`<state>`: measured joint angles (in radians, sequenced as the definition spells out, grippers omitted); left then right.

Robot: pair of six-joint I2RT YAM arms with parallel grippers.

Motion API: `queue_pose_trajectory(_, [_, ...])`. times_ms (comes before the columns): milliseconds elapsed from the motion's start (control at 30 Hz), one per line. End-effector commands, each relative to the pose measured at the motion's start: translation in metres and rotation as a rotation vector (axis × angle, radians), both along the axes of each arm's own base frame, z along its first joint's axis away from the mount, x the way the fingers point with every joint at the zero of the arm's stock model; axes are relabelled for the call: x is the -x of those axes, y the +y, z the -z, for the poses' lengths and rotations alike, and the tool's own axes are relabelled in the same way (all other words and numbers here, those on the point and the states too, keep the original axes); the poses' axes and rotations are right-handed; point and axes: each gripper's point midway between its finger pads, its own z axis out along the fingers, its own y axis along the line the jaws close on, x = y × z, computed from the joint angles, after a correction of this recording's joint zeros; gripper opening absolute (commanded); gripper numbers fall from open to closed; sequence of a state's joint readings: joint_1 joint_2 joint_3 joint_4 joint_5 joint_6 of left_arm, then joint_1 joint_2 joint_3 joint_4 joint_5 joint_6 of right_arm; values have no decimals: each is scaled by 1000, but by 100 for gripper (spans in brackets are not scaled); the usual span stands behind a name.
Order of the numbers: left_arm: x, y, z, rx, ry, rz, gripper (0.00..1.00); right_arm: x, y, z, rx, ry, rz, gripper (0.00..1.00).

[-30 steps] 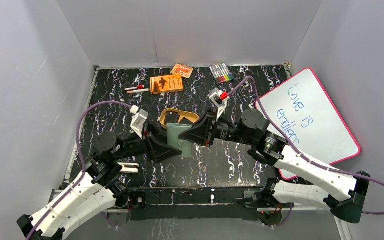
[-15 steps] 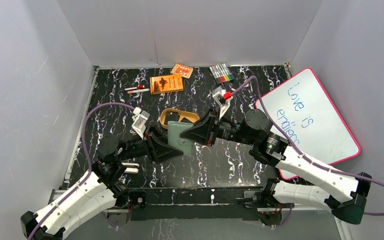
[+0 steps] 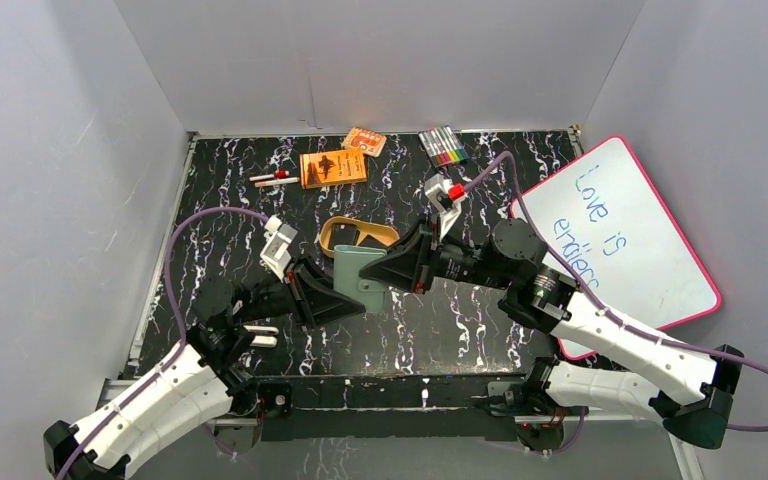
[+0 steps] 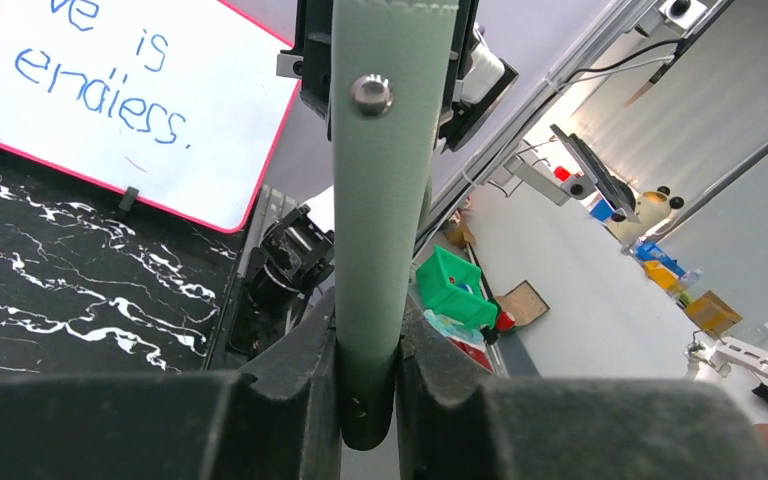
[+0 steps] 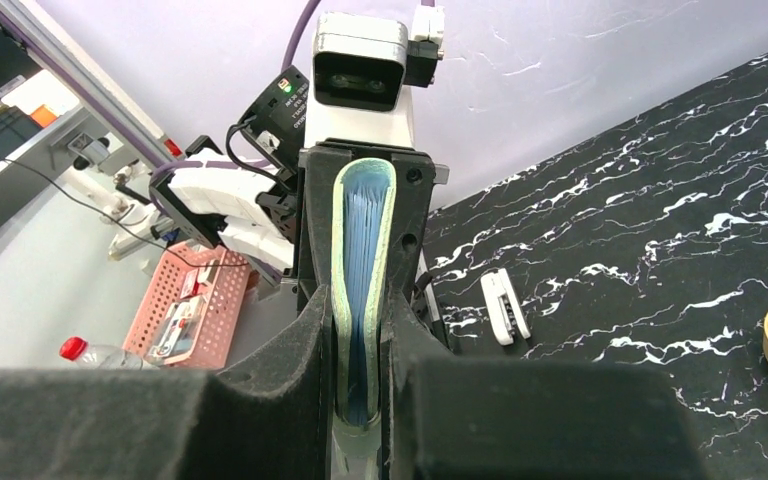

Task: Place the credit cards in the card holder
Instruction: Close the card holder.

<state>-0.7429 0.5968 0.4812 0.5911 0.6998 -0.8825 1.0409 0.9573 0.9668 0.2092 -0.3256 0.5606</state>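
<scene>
L gripper, just narrowed, is now pinching card holder w/ R gripper gripping far-right end, steadying it for loading.

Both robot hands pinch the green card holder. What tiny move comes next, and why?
Probably ease the right gripper open and away from the card holder: both clamp it, so the left one can hold it alone.

The whiteboard reads "Love is endless." in blue handwriting.
</scene>
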Motion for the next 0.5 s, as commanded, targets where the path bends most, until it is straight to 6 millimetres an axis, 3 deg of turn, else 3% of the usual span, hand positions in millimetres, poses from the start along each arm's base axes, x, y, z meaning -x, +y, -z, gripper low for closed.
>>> queue_pose_trajectory(0, [6, 4, -15, 56, -51, 6, 0, 5, -5, -30, -93, -64, -16, 0])
queue_pose_trajectory(33, [3, 5, -16, 61, -47, -13, 0, 7, -6, -31, -96, -72, -21, 9])
queue_pose_trajectory(100, [-1, 7, -19, 72, -38, -51, 0, 13, -11, -36, -103, -91, -38, 42])
queue_pose_trajectory(167, [-4, 11, -25, 92, -38, -82, 0, 18, -19, -42, -109, -126, -41, 56])
queue_pose_trajectory(300, [-5, 17, -37, 131, -42, -119, 0, 30, -36, -48, -121, -168, -55, 65])
queue_pose_trajectory(467, [-6, 20, -50, 180, -35, -129, 0, 40, -36, -35, -80, -133, -111, 66])
